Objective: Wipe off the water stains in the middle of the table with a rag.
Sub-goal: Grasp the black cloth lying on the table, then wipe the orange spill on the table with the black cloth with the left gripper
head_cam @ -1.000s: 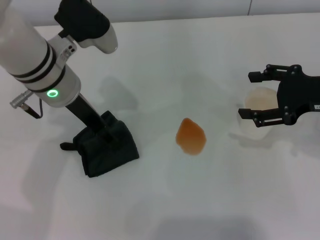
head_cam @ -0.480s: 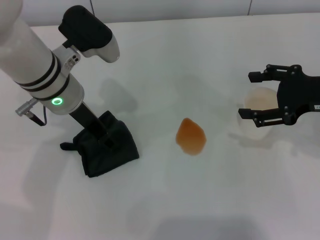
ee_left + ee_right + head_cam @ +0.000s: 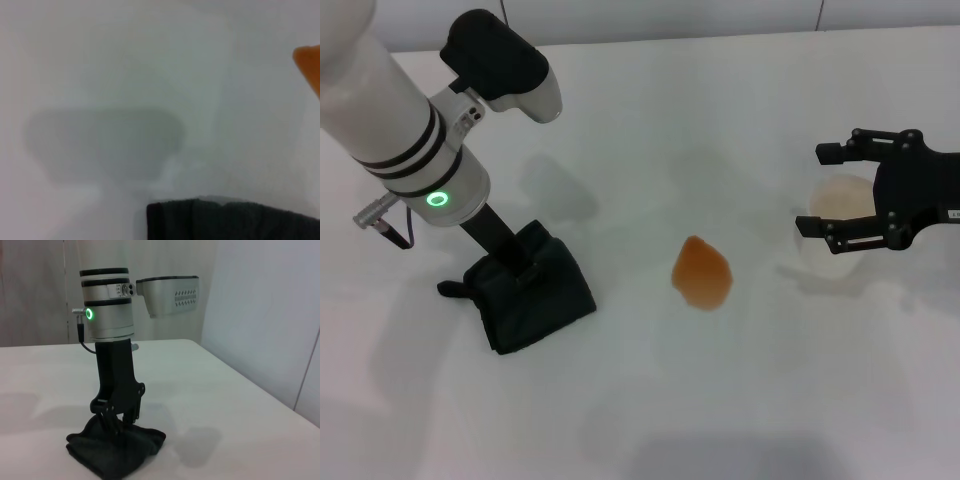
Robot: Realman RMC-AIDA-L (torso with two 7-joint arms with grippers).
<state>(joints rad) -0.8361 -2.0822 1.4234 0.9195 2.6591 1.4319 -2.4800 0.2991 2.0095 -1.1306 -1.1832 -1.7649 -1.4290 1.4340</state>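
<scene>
Reaching down with our left end effector (image 3: 516, 268), we press into the top of the rag (image 3: 530, 300). The rag is a dark, bunchy cloth that sits on the white counter (image 3: 650, 120), over on our left side. In the right wrist view, the fingers (image 3: 131, 412) go down into the folds of the rag (image 3: 117, 450), and they are closing on the cloth. We think we are closing on it from above like this so we can lift it or slide it without letting go.

The orange puddle (image 3: 701, 272) sits in the middle of the counter, well apart from the rag and to its right. It is smaller than the rag, so one pass of the cloth should cover it. In the left wrist view, only an edge of the puddle (image 3: 310, 62) peeks in, with the rim of the rag (image 3: 230, 220) at another edge.

Our right end effector (image 3: 825, 188) hangs over on the right side with its fingers spread apart and nothing between them. A see-through cup (image 3: 840, 215) with an orange tint stands right by it. That arm seems to be waiting out of the way, so the path to the puddle is free.

The wiping is not done yet. Next we need to bring the rag across to the puddle and rub.
</scene>
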